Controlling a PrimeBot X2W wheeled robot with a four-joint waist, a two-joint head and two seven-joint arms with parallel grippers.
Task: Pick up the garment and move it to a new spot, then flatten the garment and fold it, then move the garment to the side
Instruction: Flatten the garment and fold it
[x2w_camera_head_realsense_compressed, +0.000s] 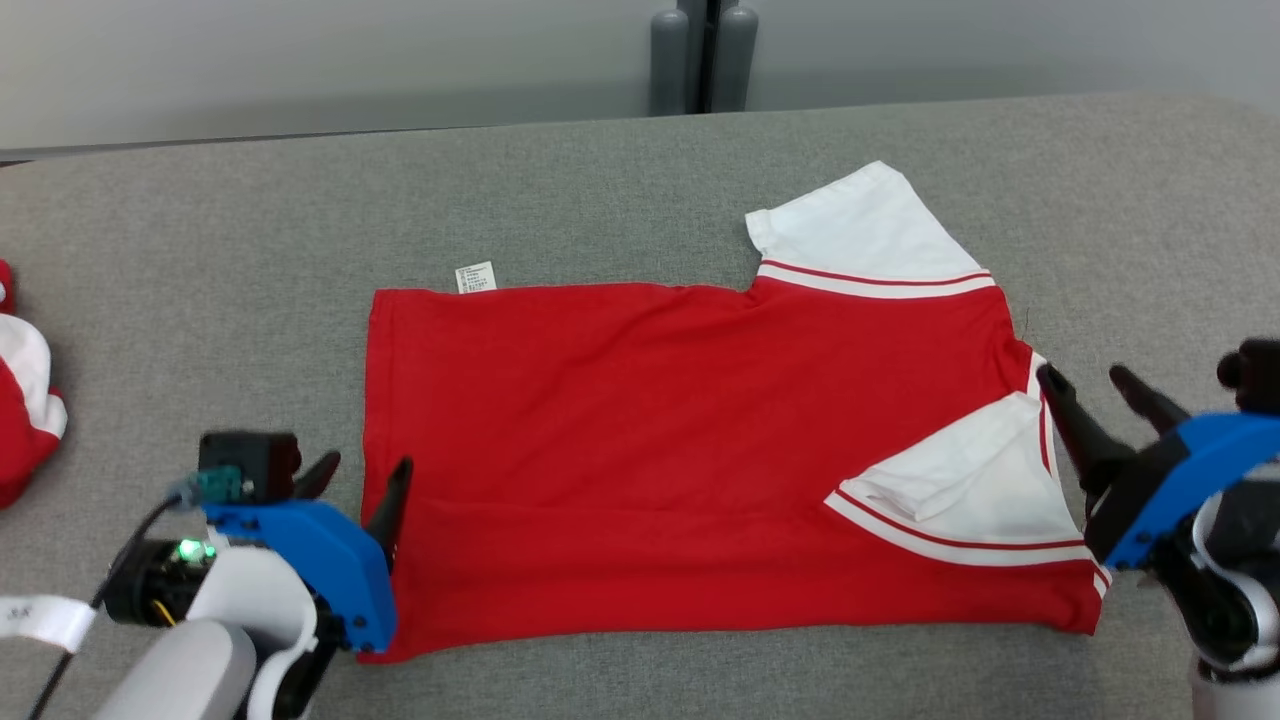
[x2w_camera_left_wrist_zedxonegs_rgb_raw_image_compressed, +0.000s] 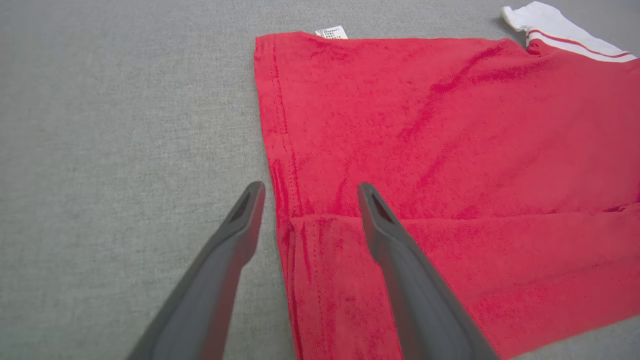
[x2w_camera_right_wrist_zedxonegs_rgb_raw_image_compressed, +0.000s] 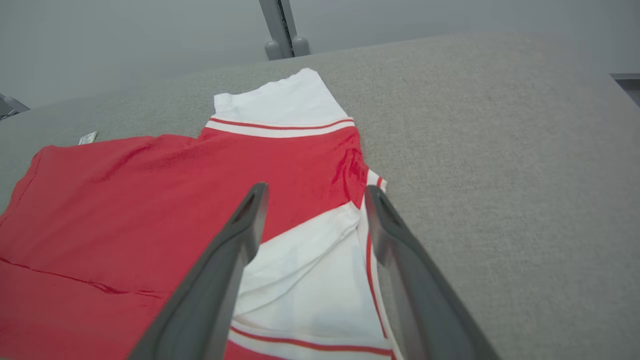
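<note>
Head view: sees shirt (x2w_camera_head_realsense_compressed: 640, 420) spread flat on table (x2w_camera_head_realsense_compressed: 600, 180), near part doubled up over itself, lying between the two pincers. Finds left pincer (x2w_camera_head_realsense_compressed: 366, 463) gaping at the hem (x2w_camera_head_realsense_compressed: 372, 400) corner, gripping nothing; finds right pincer (x2w_camera_head_realsense_compressed: 1083, 375) likewise agape just off the shoulder end, holding nothing. Left wrist view: shows hem edge running up between the fingers (x2w_camera_left_wrist_zedxonegs_rgb_raw_image_compressed: 385, 235), one over bare table, the other over red cloth, with the fold's edge just short of the tips; cannot tell whether touching. Right wrist view: shows white sleeve (x2w_camera_right_wrist_zedxonegs_rgb_raw_image_compressed: 310, 270) under and between the fingers, turned in over the red. Looks light, limp and thin, likely to sag and drag rather than slip; nothing fragile. Probably best pinched through both layers at the doubled edge nearest each pincer, so the layers lift together and the fold keeps.
</note>
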